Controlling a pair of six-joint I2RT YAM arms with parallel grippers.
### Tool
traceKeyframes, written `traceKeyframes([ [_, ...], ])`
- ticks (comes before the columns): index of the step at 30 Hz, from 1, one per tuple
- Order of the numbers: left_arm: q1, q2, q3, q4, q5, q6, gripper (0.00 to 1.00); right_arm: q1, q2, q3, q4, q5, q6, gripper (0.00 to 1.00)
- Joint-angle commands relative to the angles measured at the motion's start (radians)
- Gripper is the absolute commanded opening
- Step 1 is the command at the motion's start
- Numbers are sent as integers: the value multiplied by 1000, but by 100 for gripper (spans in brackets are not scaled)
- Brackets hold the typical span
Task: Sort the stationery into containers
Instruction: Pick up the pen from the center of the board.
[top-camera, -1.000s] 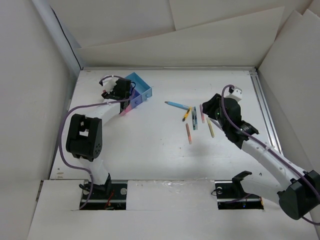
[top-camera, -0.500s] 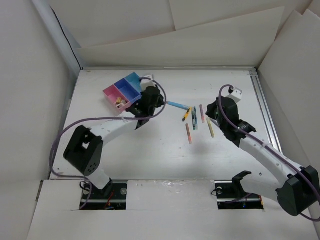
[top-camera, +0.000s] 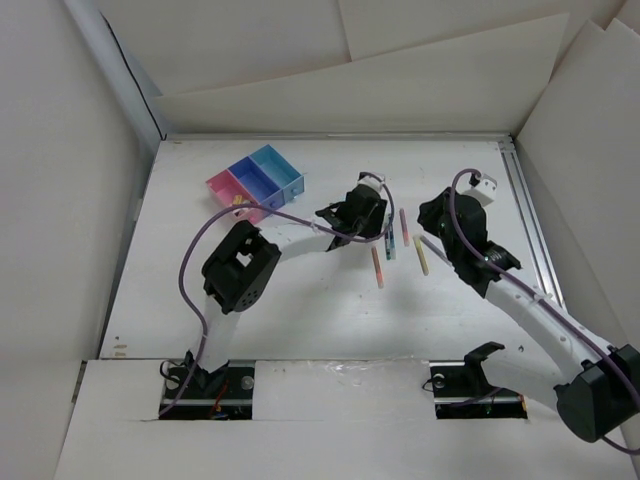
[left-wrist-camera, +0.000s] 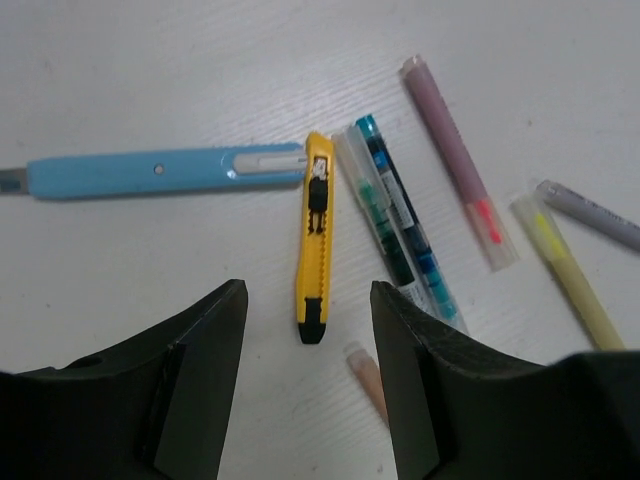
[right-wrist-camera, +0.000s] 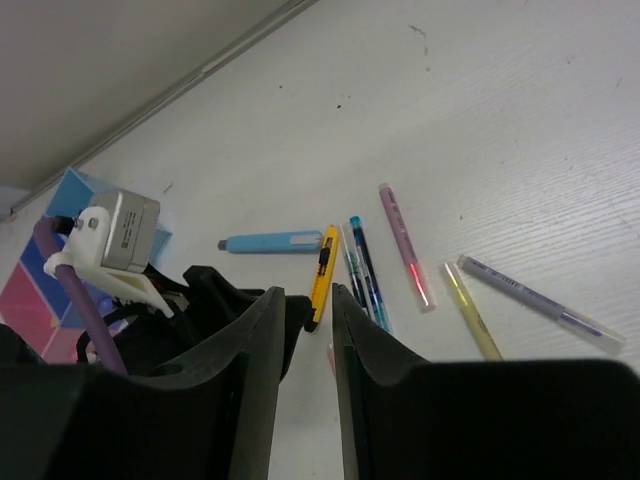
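Hovering left jaws: parted about halfway, holding nothing, standing either side of the near end of the yellow cutter (left-wrist-camera: 316, 240)
Right jaws: only a narrow gap, nothing in it, hanging near the same cluster
Stationery: blue cutter (left-wrist-camera: 165, 172), 2 teal pens (left-wrist-camera: 400, 225), pink highlighter (left-wrist-camera: 458, 190) and yellow highlighter (left-wrist-camera: 570, 275), all loose on the desk (left-wrist-camera: 150, 60)
Containers (top-camera: 262, 172): 3 joined bins, well apart to my left
Handling: I judge the cutter light, stiff, slick plastic; I would pinch across its mid-body so it cannot pivot
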Motion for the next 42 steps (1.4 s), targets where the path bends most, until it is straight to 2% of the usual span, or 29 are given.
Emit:
traceKeyframes([
  [1, 6, 8, 84, -15, 33, 63, 49, -10, -34, 1, 27, -15, 0, 33],
  [8, 6, 124, 207, -82, 33, 95, 48, -19, -63, -10, 27, -17, 0, 36],
  [19, 6, 203, 268, -116, 23, 126, 41, -28, -72, -19, 36, -32, 0, 36],
  [23, -5, 223, 268, -125, 23, 126, 31, -29, -72, -19, 45, -40, 0, 37],
  [24, -5, 223, 268, -125, 23, 135, 24, -29, -72, -19, 45, -40, 0, 37],
  [27, -14, 223, 248, -136, 11, 135, 15, -29, -72, -19, 45, -49, 0, 37],
  [31, -25, 185, 198, -116, 20, 135, 9, -29, -83, -19, 45, -40, 0, 37],
  [33, -37, 149, 161, -116, -7, 144, 0, -29, -83, -19, 45, -51, 0, 37],
  [42, -37, -58, 49, -56, -16, 103, 0, -29, -94, -29, 45, -71, 0, 37],
])
